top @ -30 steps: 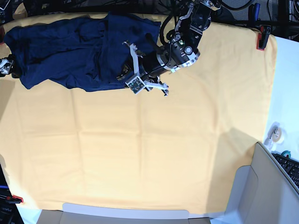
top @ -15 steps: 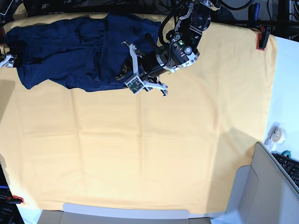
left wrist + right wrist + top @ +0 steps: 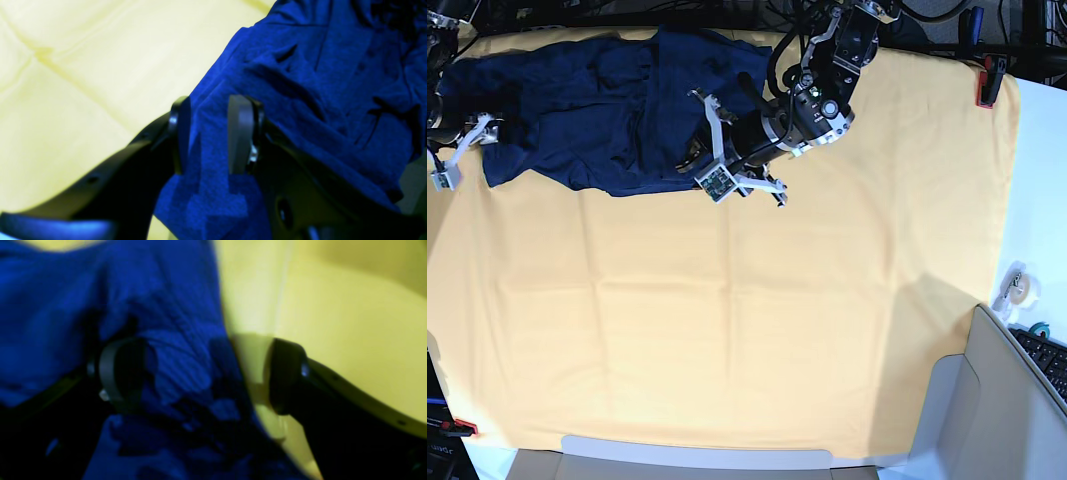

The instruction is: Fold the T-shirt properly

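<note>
The dark navy T-shirt [image 3: 597, 100] lies crumpled along the far left of the yellow-orange cloth [image 3: 777, 320]. My left gripper [image 3: 692, 160] is at the shirt's lower right corner. In the left wrist view its jaws [image 3: 208, 133] stand partly open, with blue fabric [image 3: 317, 83] lying between and under them. My right gripper [image 3: 465, 152] is at the shirt's left end. In the right wrist view it [image 3: 203, 373] is wide open and straddles the shirt's edge [image 3: 166, 306], one finger over the fabric and the other over the yellow cloth [image 3: 333, 306].
Red clamps [image 3: 987, 80] [image 3: 462, 427] pin the cloth at the far right and near left corners. At the right edge are a tape roll [image 3: 1017, 285], a keyboard [image 3: 1047, 365] and a grey box [image 3: 987, 410].
My right gripper has come in from the left edge onto the shirt's left end, and the fabric there has shifted a little to the right. The left arm has not moved.
</note>
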`<state>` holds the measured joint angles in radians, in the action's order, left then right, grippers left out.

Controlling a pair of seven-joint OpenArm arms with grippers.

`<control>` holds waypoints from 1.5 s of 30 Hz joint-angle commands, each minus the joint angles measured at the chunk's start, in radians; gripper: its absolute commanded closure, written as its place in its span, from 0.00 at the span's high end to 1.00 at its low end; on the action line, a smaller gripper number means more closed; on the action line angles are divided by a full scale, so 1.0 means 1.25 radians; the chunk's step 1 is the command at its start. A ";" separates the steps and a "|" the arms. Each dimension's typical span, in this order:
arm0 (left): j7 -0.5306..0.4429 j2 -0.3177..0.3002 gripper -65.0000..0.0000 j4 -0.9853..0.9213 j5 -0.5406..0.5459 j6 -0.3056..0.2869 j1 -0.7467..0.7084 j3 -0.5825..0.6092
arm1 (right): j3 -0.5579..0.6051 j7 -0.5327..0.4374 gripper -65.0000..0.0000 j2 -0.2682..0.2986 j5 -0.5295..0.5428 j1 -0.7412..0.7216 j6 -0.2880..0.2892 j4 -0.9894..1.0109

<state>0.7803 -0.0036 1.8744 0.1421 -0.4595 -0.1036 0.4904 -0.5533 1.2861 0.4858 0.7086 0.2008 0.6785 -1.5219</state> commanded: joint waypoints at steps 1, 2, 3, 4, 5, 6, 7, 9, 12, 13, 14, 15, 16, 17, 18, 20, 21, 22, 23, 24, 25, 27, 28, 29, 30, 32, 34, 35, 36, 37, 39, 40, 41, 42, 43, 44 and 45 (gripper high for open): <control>-0.023 0.006 0.29 0.013 0.012 0.001 0.007 0.001 | 0.008 0.025 0.81 -0.001 0.039 0.017 0.016 -0.020; -0.023 0.006 0.29 0.013 0.012 0.001 0.007 0.001 | 0.008 0.025 0.81 -0.003 0.039 0.024 0.016 -0.034; -0.023 0.006 0.29 0.013 0.012 0.001 0.007 0.001 | 0.008 0.025 0.81 -0.003 0.039 0.031 0.016 -0.042; -0.023 0.006 0.29 0.013 0.012 0.001 0.007 0.001 | 0.008 0.025 0.81 -0.004 0.039 0.038 0.016 -0.049; -0.023 0.006 0.29 0.013 0.012 0.001 0.007 0.001 | 0.008 0.024 0.81 -0.004 0.039 0.044 0.016 -0.051; -0.023 0.006 0.29 0.013 0.012 0.001 0.007 0.001 | 0.008 0.024 0.81 -0.006 0.039 0.045 0.016 -0.051; -0.023 0.006 0.29 0.013 0.012 0.001 0.007 0.001 | 0.006 0.022 0.81 -0.015 0.039 0.049 0.016 -0.051; -0.023 0.006 0.29 0.013 0.012 0.001 0.006 0.001 | 0.006 0.024 0.81 -0.023 0.039 0.049 0.016 -0.051; -0.023 0.006 0.29 0.013 0.012 0.001 0.006 0.001 | 0.008 0.024 0.81 -0.027 0.039 0.050 0.016 -0.051; -0.023 0.006 0.29 0.013 0.012 0.001 0.006 0.001 | 0.008 0.024 0.81 -0.027 0.039 0.050 0.016 -0.051; -0.023 0.006 0.29 0.013 0.012 0.001 0.006 0.001 | 0.008 0.024 0.80 -0.027 0.039 0.050 0.016 -0.051; -0.023 0.006 0.29 0.013 0.012 0.001 0.006 0.001 | 0.008 0.024 0.80 -0.027 0.039 0.050 0.016 -0.052; -0.023 0.006 0.29 0.013 0.012 0.001 0.006 0.001 | 0.008 0.024 0.80 -0.027 0.039 0.050 0.016 -0.052; -0.023 0.006 0.29 0.013 0.012 0.001 0.006 0.001 | 0.008 0.024 0.80 -0.027 0.039 0.050 0.016 -0.052; -0.023 0.005 0.29 0.013 0.012 0.001 0.006 0.001 | 0.008 0.024 0.77 -0.027 0.039 0.050 0.016 -0.052; -0.023 0.004 0.29 0.013 0.012 0.001 0.006 0.001 | 0.010 0.024 0.64 -0.027 0.039 0.050 0.016 -0.054; -0.023 0.004 0.29 0.013 0.012 0.001 0.005 0.001 | 0.010 0.024 0.52 -0.027 0.039 0.050 0.016 -0.054; -0.023 0.004 0.29 0.013 0.012 0.001 0.005 0.001 | 0.010 0.024 0.39 -0.027 0.039 0.050 0.016 -0.054; -0.023 0.004 0.29 0.013 0.013 0.001 0.005 0.001 | 0.010 0.022 0.27 -0.028 0.039 0.050 0.016 -0.054; -0.023 0.004 0.29 0.013 0.013 0.001 0.005 0.001 | 0.010 0.022 0.15 -0.036 0.039 0.050 0.016 -0.054; -0.023 0.005 0.29 0.013 0.013 0.001 0.005 0.001 | 0.010 0.024 0.02 -0.041 0.039 0.050 0.016 -0.055; -0.023 0.004 0.29 0.015 0.013 0.001 0.005 0.001 | 0.011 0.024 0.00 -0.042 0.039 0.050 0.016 -0.072; -0.023 0.004 0.29 0.015 0.013 0.001 0.005 0.001 | 0.011 0.024 0.00 -0.044 0.039 0.050 0.016 -0.090; -0.023 0.004 0.29 0.016 0.013 0.001 0.005 0.001 | 0.011 0.025 0.01 -0.049 0.039 0.051 0.016 -0.110; -0.023 0.004 0.29 0.016 0.013 0.001 0.005 0.001 | 0.010 0.025 0.01 -0.058 0.039 0.057 0.016 -0.131; -0.023 0.002 0.29 0.017 0.013 0.001 0.005 0.001 | 0.008 0.025 0.00 -0.068 0.039 0.073 0.016 -0.186; -0.023 0.002 0.28 0.017 0.013 0.001 0.005 0.001 | 0.011 0.025 0.00 -0.073 0.038 0.088 0.016 -0.245; -0.023 0.002 0.27 0.018 0.013 0.001 0.005 0.001 | 0.012 0.025 0.00 -0.075 0.038 0.096 0.016 -0.273; -0.023 0.001 0.26 0.018 0.013 0.001 0.005 0.001 | 0.012 0.025 0.00 -0.086 0.038 0.103 0.016 -0.297; -0.023 0.001 0.24 0.018 0.013 0.001 0.005 0.001 | 0.012 0.025 0.00 -0.096 0.038 0.104 0.016 -0.321; -0.023 -0.001 0.23 0.029 0.012 0.001 0.004 -0.006 | 0.012 0.025 0.00 -0.113 0.035 0.119 0.016 -0.365; -0.023 -0.004 0.22 0.037 0.015 0.001 -0.004 -0.021 | 0.014 0.025 0.00 -0.124 0.038 0.122 0.016 -0.383; -0.023 -0.004 0.22 0.044 0.015 0.001 -0.015 -0.033 | 0.016 0.025 0.00 -0.139 0.038 0.123 0.016 -0.395; -0.023 -0.004 0.22 0.054 0.015 0.001 -0.020 -0.047 | 0.026 0.026 0.00 -0.155 0.038 0.122 0.016 -0.402; -0.023 -0.004 0.22 0.060 0.015 0.001 -0.022 -0.062 | 0.038 0.032 0.00 -0.165 0.038 0.119 0.016 -0.403; -0.023 -0.004 0.22 0.067 0.015 0.001 -0.026 -0.075 | 0.053 0.038 0.00 -0.176 0.038 0.115 0.016 -0.403; -0.023 -0.004 0.22 0.074 0.015 0.001 -0.027 -0.087 | 0.069 0.040 0.00 -0.183 0.038 0.108 0.016 -0.403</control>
<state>0.7815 -0.0143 1.9392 0.1482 -0.4599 -0.1474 0.3817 -0.4633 1.3487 0.2470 0.7380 0.3431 0.6853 -2.0083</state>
